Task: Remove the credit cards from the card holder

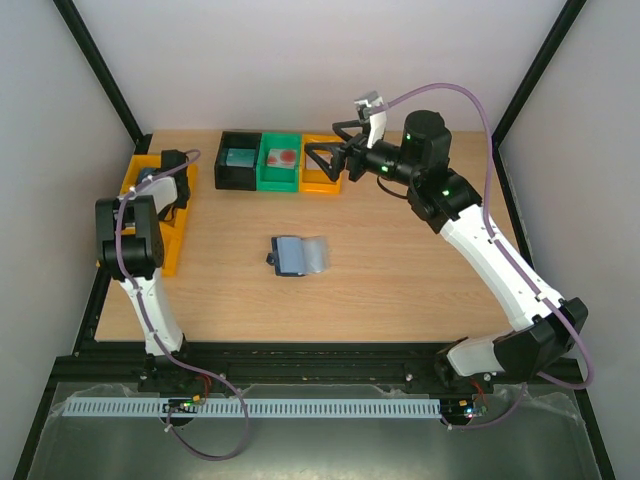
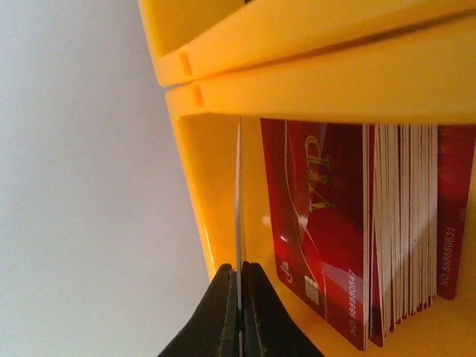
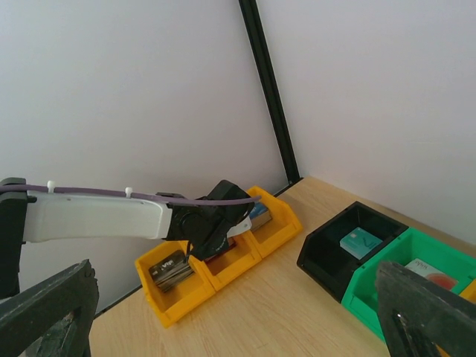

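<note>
Many red cards, yellow bin | left claw pinches card (edge-on) | right claw spread

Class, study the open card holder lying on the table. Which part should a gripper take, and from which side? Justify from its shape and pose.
Probably the dark blue half of the card holder, taken from straight above. It lies flat and open on the table, so no side offers a face to grip. Jaws spanning that half's shorter width could pinch its edges.

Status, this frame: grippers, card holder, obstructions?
Left gripper shut on thin edge-on card inside yellow plastic bin. Right gripper open, near orange bin. Dark blue folding card holder lies open mid-table, nothing atop it.
</note>
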